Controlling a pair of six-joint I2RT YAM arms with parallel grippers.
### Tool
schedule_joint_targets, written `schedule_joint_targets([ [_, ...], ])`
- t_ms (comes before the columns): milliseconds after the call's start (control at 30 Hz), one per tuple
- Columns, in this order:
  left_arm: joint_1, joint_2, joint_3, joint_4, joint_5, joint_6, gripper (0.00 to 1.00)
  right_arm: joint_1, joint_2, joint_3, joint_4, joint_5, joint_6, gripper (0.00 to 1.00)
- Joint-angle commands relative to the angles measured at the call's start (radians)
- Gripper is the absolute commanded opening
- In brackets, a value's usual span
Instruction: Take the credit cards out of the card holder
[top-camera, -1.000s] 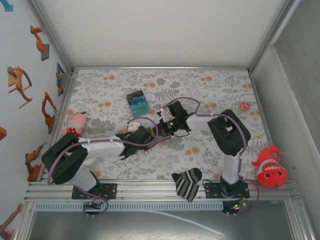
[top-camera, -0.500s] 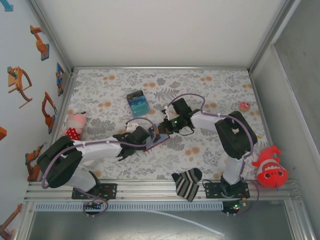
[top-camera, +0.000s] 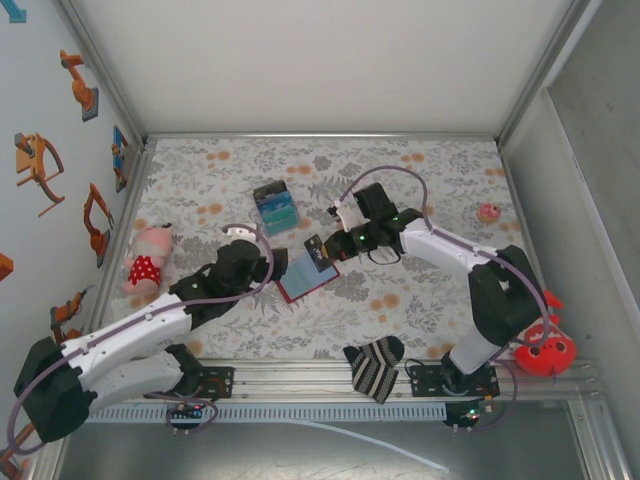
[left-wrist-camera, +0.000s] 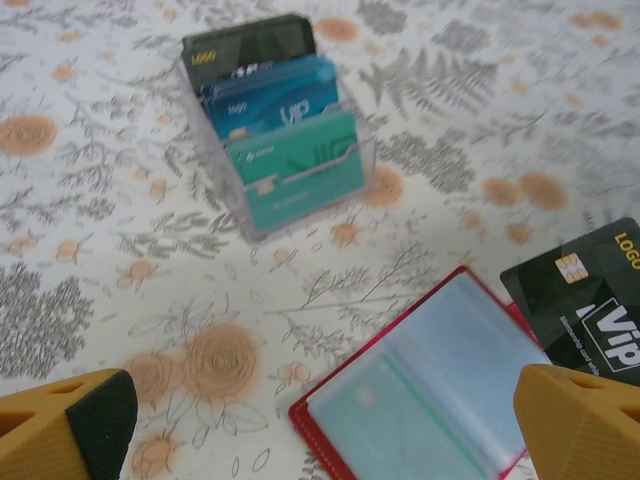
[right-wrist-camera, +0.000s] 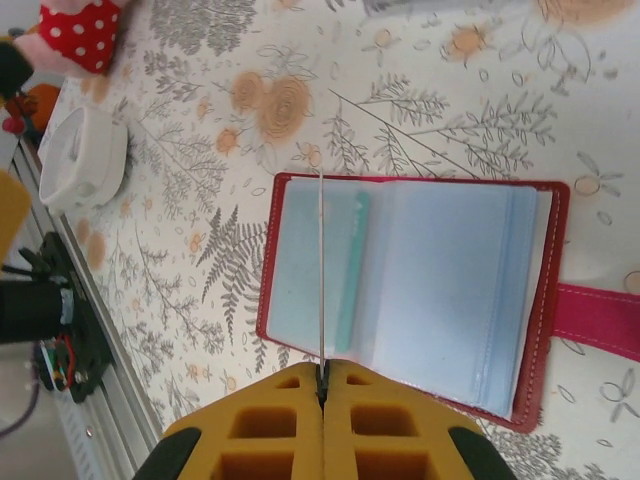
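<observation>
The red card holder (top-camera: 303, 279) lies open on the floral cloth, its blue-grey slots facing up (right-wrist-camera: 420, 290) and its red tab (right-wrist-camera: 600, 320) sticking out. A teal credit card (right-wrist-camera: 350, 270) sits in one slot. My right gripper (right-wrist-camera: 323, 385) is shut on a black credit card (left-wrist-camera: 590, 300), seen edge-on (right-wrist-camera: 320, 260) and held above the holder's far edge (top-camera: 316, 250). My left gripper (left-wrist-camera: 320, 440) is open just left of the holder (left-wrist-camera: 450, 390), with nothing between its fingers (left-wrist-camera: 70, 425).
A clear box of cards (top-camera: 274, 207) stands behind the holder, its teal card (left-wrist-camera: 300, 165) in front. A pink plush toy (top-camera: 145, 258) lies at the left, a striped sock (top-camera: 375, 365) at the near edge, a red fish toy (top-camera: 540, 340) at the right, and a small pink piece (top-camera: 489, 212) at the far right.
My right gripper has risen with the black card, still over the holder's far edge. The left arm has lifted up, off the holder, which now lies uncovered.
</observation>
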Motion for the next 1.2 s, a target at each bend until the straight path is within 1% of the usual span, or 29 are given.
schedule_joint_targets([
  [0, 0.073, -0.039, -0.011, 0.087, 0.242, 0.125, 0.97, 0.011, -0.055, 0.052, -0.094, 0.036, -0.163, 0.00],
  [67, 0.130, -0.043, -0.010, 0.112, 0.373, 0.159, 0.97, 0.026, -0.078, 0.069, -0.128, 0.041, -0.229, 0.00],
  [133, 0.201, -0.029, -0.007, 0.139, 0.547, 0.186, 0.98, 0.046, -0.100, 0.086, -0.161, 0.048, -0.297, 0.00],
  [167, 0.226, -0.021, -0.004, 0.148, 0.618, 0.197, 1.00, 0.055, -0.107, 0.093, -0.173, 0.049, -0.326, 0.00],
  [233, 0.254, 0.000, 0.009, 0.158, 0.740, 0.239, 0.96, 0.076, -0.120, 0.112, -0.202, 0.055, -0.384, 0.00],
  [300, 0.255, 0.014, 0.026, 0.152, 0.816, 0.284, 0.93, 0.089, -0.124, 0.130, -0.229, 0.054, -0.429, 0.00],
  [400, 0.255, 0.031, 0.041, 0.154, 0.915, 0.334, 0.82, 0.102, -0.119, 0.162, -0.275, 0.039, -0.485, 0.00],
  [500, 0.255, 0.052, 0.060, 0.131, 1.001, 0.383, 0.75, 0.112, -0.108, 0.196, -0.329, 0.024, -0.533, 0.00],
  [567, 0.253, 0.069, 0.069, 0.111, 1.031, 0.410, 0.67, 0.117, -0.101, 0.218, -0.362, 0.010, -0.563, 0.00],
  [633, 0.252, 0.088, 0.085, 0.091, 1.036, 0.429, 0.58, 0.124, -0.099, 0.234, -0.398, -0.009, -0.592, 0.00],
  [767, 0.245, 0.120, 0.107, 0.092, 1.069, 0.439, 0.55, 0.135, -0.091, 0.257, -0.438, -0.040, -0.627, 0.00],
  [867, 0.221, 0.139, 0.121, 0.086, 1.079, 0.454, 0.47, 0.140, -0.085, 0.267, -0.453, -0.056, -0.641, 0.00],
  [967, 0.199, 0.152, 0.131, 0.083, 1.081, 0.466, 0.32, 0.141, -0.077, 0.276, -0.468, -0.083, -0.659, 0.00],
  [1033, 0.181, 0.153, 0.133, 0.083, 1.082, 0.475, 0.20, 0.141, -0.073, 0.277, -0.466, -0.089, -0.665, 0.00],
  [1067, 0.173, 0.151, 0.130, 0.088, 1.082, 0.473, 0.11, 0.141, -0.071, 0.277, -0.464, -0.083, -0.665, 0.00],
  [1100, 0.168, 0.147, 0.128, 0.097, 1.081, 0.469, 0.00, 0.141, -0.071, 0.276, -0.460, -0.072, -0.662, 0.00],
  [1167, 0.163, 0.136, 0.121, 0.102, 1.081, 0.463, 0.00, 0.140, -0.077, 0.268, -0.428, -0.039, -0.632, 0.00],
])
